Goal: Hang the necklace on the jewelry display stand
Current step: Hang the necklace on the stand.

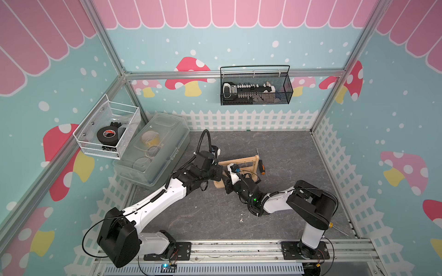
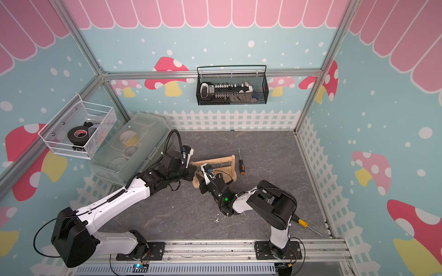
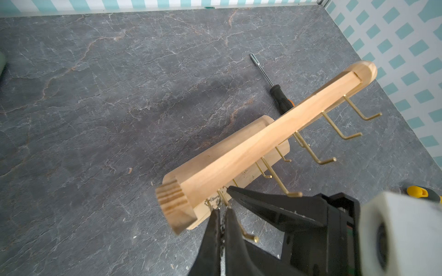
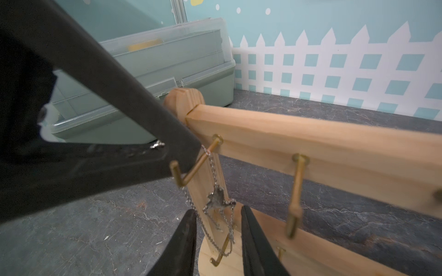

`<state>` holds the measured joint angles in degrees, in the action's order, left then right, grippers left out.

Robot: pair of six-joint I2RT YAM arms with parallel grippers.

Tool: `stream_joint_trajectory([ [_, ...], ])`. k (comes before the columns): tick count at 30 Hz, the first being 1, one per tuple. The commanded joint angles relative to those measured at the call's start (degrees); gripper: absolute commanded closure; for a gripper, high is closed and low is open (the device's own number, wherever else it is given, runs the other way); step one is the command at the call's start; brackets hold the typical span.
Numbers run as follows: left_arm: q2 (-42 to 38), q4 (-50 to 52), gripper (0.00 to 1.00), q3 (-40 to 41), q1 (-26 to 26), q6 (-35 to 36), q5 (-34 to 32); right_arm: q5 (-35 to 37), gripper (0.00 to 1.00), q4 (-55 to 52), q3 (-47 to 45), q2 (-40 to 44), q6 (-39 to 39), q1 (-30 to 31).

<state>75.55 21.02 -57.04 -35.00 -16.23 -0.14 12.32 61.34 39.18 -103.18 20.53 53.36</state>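
Two grippers meet at the stand [image 1: 241, 160]; log it from the box side across. (M)

Box [image 1: 153, 148], clear and lidded, sits well apart from the stand, off the end where the grippers meet. Stand is upright on its base [image 1: 217, 184] on the table [image 1: 287, 148]. (K)

Left gripper? (M)

Left gripper [image 3: 222, 211] is at that same end of the stand, just under the crossbar [image 4: 311, 133]. Fingers [image 3: 214, 234] together, clamped on a run of necklace chain. A small silver clasp [image 4: 156, 144] shows beside them. (K)

Where is the necklace? (M)

Necklace [image 4: 216, 199] is on the stand: chain laid over the end peg [image 4: 198, 165] of the crossbar, star-shaped pendant hanging against the upright [image 4: 201, 184], loop dropping to a lower peg [image 4: 220, 254] near the base. Cannot tell whether the loop is caught on that lower peg or only passes it. (K)

Right gripper? (M)

Right gripper [image 4: 217, 210] faces the same upright, lower than the end peg. Fingers [image 4: 251, 239] apart, one on each side of the pendant, which hangs free in the gap; chain runs just beside one finger. (K)

Past the stand? (M)

Screwdriver [image 1: 262, 167], black and orange handle, lies flat on the table just beside the stand's other end. Cannot tell whether it touches. A yellow-handled screwdriver [image 2: 302, 223] lies well apart from the stand, by the right arm's base. (K)
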Motion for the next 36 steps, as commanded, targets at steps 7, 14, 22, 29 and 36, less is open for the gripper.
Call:
stream_joint_trajectory([
  [7,-0.1,0.0,1.00,-1.5,0.2,0.9,0.8,1.1,0.68,4.2,0.5,1.3,-1.6,0.1],
  [14,0.0,0.0,1.00,-1.6,0.2,0.9,0.7,1.0,0.68,5.2,-0.8,2.5,-2.1,0.1],
  [22,0.1,-0.1,1.00,-1.7,0.2,0.8,1.2,2.4,0.69,4.3,-0.5,2.2,-2.2,-0.3],
  [29,0.2,-0.1,1.00,-1.8,0.1,0.8,1.7,1.9,0.67,5.4,2.0,-0.6,-2.5,-0.4],
  [36,0.0,0.1,1.00,-1.8,0.2,0.9,1.7,4.3,0.65,7.7,3.1,-3.2,-1.4,-0.4],
])
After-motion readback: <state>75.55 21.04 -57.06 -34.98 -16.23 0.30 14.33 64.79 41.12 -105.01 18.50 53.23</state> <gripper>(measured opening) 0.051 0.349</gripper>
